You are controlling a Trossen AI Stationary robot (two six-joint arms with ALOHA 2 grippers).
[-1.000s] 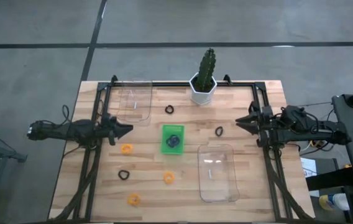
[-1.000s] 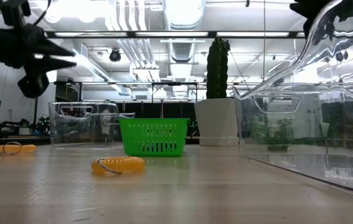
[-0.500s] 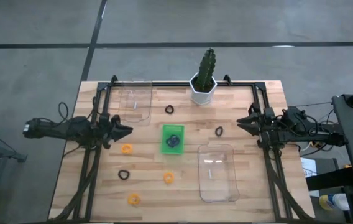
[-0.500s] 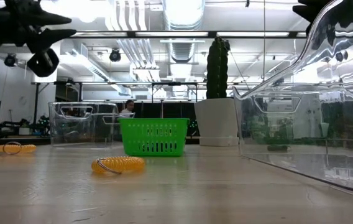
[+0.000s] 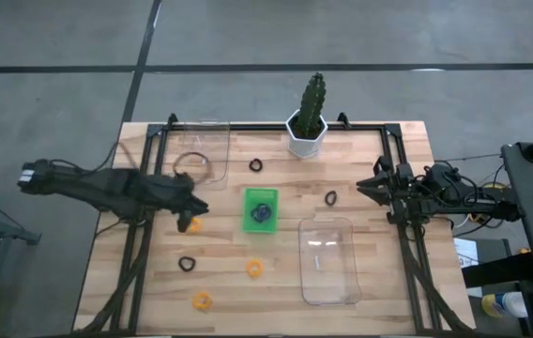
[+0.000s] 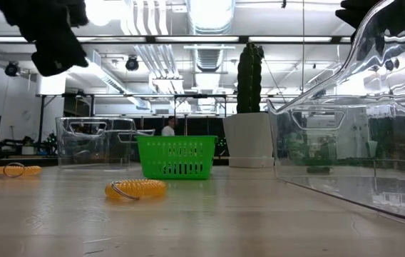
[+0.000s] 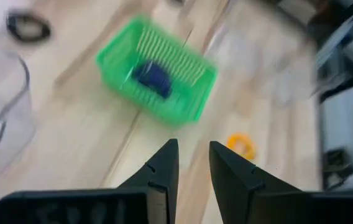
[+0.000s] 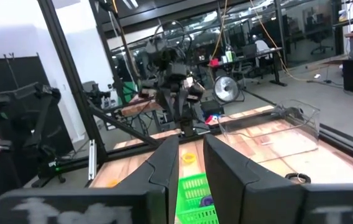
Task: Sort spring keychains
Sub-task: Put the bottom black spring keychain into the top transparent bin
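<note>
Several spring keychains lie flat on the wooden table: orange ones (image 5: 190,224) (image 5: 254,268) (image 5: 202,301) and black ones (image 5: 257,165) (image 5: 330,198) (image 5: 187,264). A dark bluish one (image 7: 155,76) lies inside the green tray (image 5: 249,222) at the table's middle. My left gripper (image 5: 201,207) hovers left of the tray, above the nearest orange keychain, tilted down, narrowly open with nothing between its fingers (image 7: 165,167). My right gripper (image 5: 362,185) waits at the table's right side, held level, narrowly open and empty (image 8: 191,149).
Two clear plastic bins stand on the table, one at the far left (image 5: 201,153) and one at the near right (image 5: 329,260). A cactus in a white pot (image 5: 307,122) stands at the far edge. A person shows in the room behind (image 6: 167,128).
My left gripper has risen, tipped its fingers downward and reached a little toward the green tray. Its fingers have kept the same narrow gap. The keychains, tray and bins have stayed where they were.
</note>
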